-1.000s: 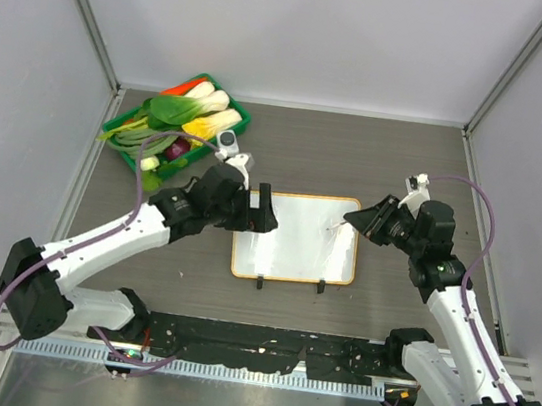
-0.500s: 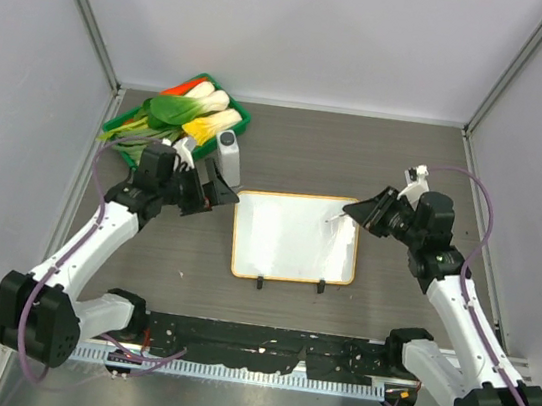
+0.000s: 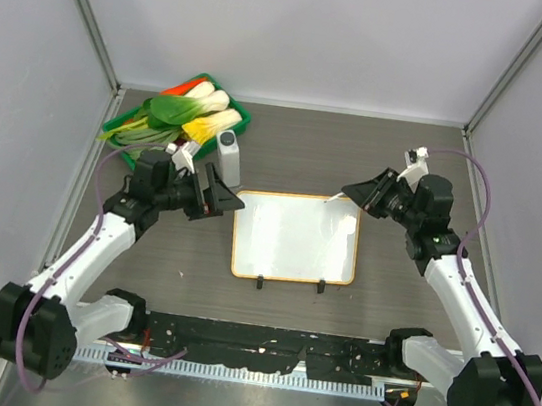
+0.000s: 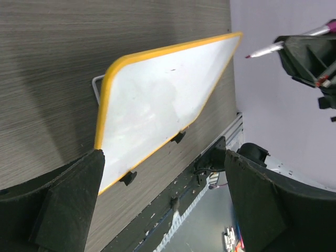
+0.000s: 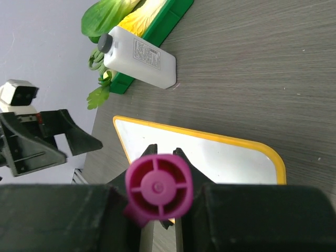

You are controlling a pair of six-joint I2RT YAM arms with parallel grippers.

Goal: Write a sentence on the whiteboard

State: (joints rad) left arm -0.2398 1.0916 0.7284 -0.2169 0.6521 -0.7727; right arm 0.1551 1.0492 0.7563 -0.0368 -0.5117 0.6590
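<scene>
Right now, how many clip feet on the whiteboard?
2. Both sit on the near edge of the whiteboard: left foot by the left corner, right foot by the right corner. No others show.

The whiteboard (image 3: pixel 296 237), a small rectangular white panel with a thin orange, round-cornered frame, stood propped up at a slant on the dark wood-grain tabletop (image 3: pixel 408 162), near its middle. Its long edges ran roughly left to right, turned slightly out of square with the table. Two small black clip feet (image 3: pixel 260 282) projected from the near long edge, toward the arm bases. The writing surface showed only faint greyish smudges and glare, plus one tiny dark fleck (image 4: pixel 171 69) visible in the left wrist view, too small to read as a letter.
</scene>
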